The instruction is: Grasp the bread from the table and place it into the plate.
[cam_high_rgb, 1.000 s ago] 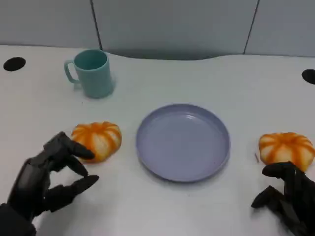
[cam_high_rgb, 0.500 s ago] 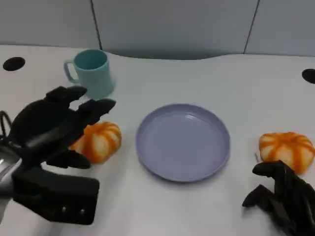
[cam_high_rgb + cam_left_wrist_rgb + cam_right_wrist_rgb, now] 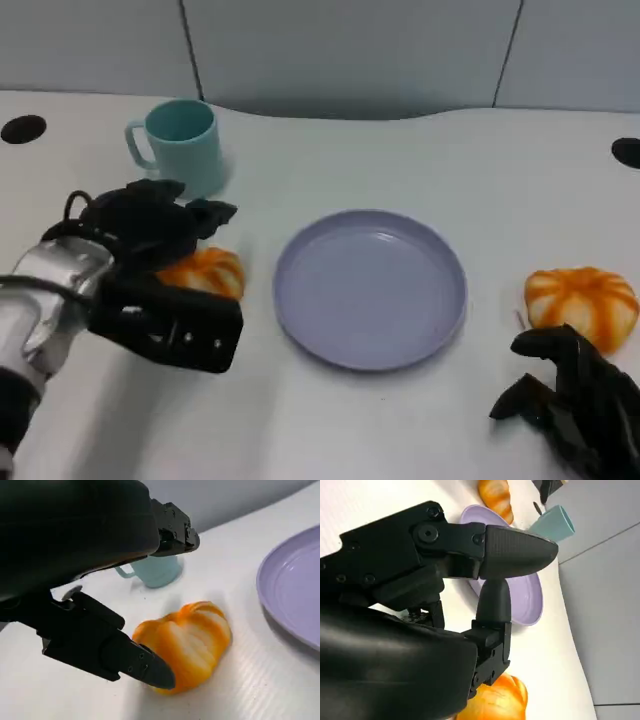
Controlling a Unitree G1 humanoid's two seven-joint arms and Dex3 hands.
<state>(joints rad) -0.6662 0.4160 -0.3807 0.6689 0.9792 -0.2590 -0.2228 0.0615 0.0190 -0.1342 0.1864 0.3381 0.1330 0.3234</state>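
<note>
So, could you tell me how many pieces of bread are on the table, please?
2. One bread lies left of the plate, under the left hand; the other bread lies right of it, beside the right hand.

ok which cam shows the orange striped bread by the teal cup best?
Left wrist view: the orange striped bread lies in plain sight beside a left robot hand fingertip. Head view has it half hidden behind that hand; right wrist view shows it small and far off.

You have the plate (image 3: 371, 288) at the middle of the table (image 3: 420, 160), with one bread (image 3: 205, 272) just to its left and another bread (image 3: 581, 304) well to its right. The cup (image 3: 181, 145) stands behind the left bread. Your left hand (image 3: 150, 225) is over that bread, and your right hand (image 3: 575, 395) sits in front of the other.
</note>
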